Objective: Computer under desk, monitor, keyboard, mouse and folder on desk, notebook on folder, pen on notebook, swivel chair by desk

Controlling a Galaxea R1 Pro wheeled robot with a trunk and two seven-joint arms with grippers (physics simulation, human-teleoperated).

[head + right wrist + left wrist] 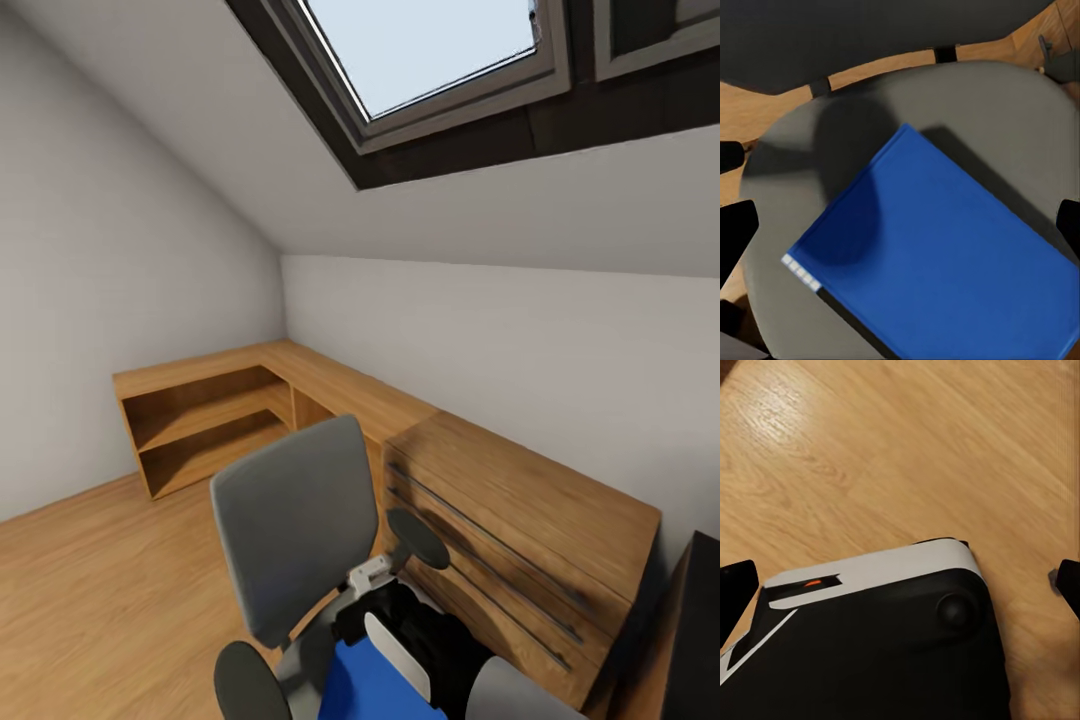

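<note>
Hovering above the swivel chair (787, 161), the right gripper (900, 232) looks straight down on the blue folder (945, 262), which lies flat on the grey seat. Its jaws are spread wide: the two dark fingertips (735, 232) sit at opposite edges of the right wrist view with the folder between and below them, nothing held. The folder's long axis runs diagonally across the jaw line, from the corner with the white label strip near one fingertip toward the far corner beyond the other. A wrist turn looks necessary before the jaws can close across an edge.

In the head view the folder (375, 690) shows low down, on the seat, in front of the chair back (295, 525). The right arm is clearly the nearer one.

The left gripper (900, 577) hangs over the wood floor (907, 450) beside the robot's own black and white base (870, 630), jaws also wide and empty, well apart from the chair.

The wooden tabletop (340, 385) runs along the wall behind the chair.
</note>
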